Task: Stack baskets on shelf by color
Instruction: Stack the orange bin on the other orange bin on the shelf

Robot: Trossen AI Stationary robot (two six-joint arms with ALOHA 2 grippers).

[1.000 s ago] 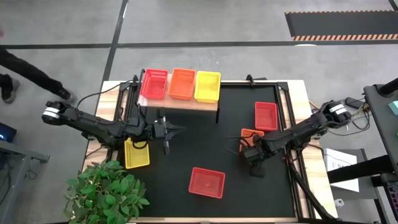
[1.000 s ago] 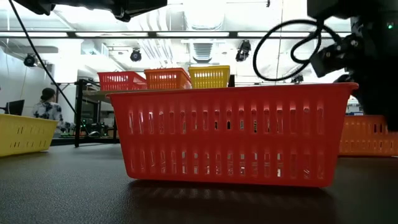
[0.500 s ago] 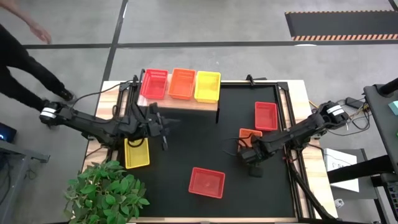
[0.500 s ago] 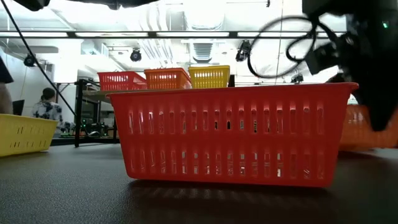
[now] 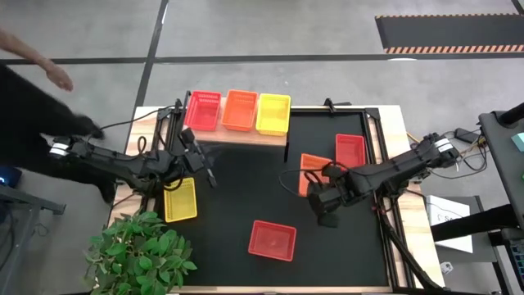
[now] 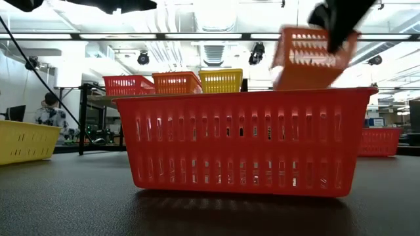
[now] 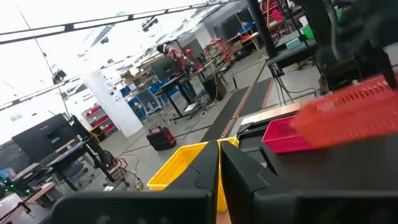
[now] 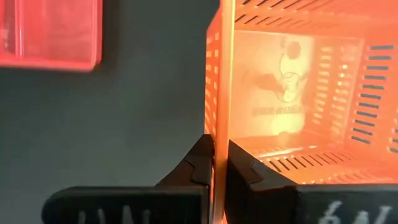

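Right gripper [image 8: 214,163] carries an orange basket [image 5: 312,172] by its rim, clear of the mat.

Its fingers pinch one perforated wall of the orange basket, which hangs tilted above the black mat [image 5: 246,184], between the red basket [image 5: 350,152] at the right edge and the red basket [image 5: 273,239] nearest the front. On the wooden shelf [image 5: 246,135] stand a red, an orange and a yellow basket side by side. Left gripper [image 7: 219,165], fingers together and empty, hovers just beside the yellow basket [image 5: 179,201] lying at the mat's left edge.
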